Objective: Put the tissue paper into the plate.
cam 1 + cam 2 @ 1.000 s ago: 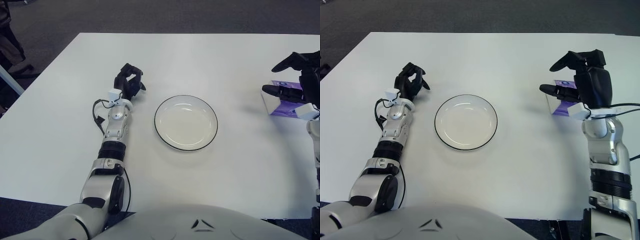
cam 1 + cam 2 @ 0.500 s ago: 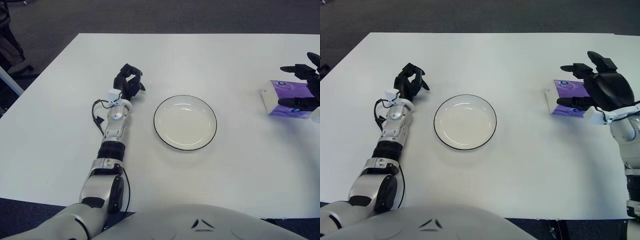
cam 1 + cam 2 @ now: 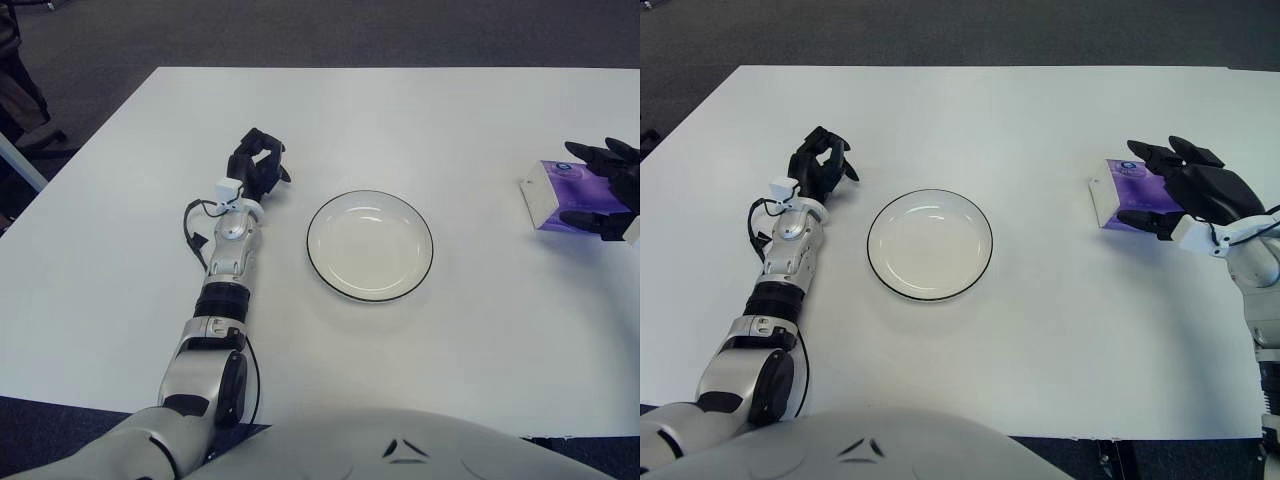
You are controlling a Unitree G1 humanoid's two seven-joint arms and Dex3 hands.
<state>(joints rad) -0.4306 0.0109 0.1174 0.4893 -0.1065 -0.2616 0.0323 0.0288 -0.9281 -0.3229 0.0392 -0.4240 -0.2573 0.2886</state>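
The right hand [image 3: 1185, 190] has dropped and settled lower over the tissue paper [image 3: 1128, 194] — a second ago it was raised with the fingers spread above the pack, and now the dark fingers lie over the pack's top and its near edge, on the side facing away from the plate [image 3: 929, 244]. The pack itself has not shifted: it sits on the white table [image 3: 1040, 330] well to the right of the plate, quite apart from it. Whether the fingers have actually closed on the pack cannot be told; they wrap around it, but a firm hold is not plain from either eye.

The plate lies bare, and nothing has gone into it, so the task is at its grasping step. Judging from this, the hand needs to finish clamping the pack before lifting it leftward to the plate — a loose hold risks the pack slipping out on the way.

The left hand [image 3: 820, 166] shows to the left of the plate, its fingers curled with nothing in them, unchanged in position.
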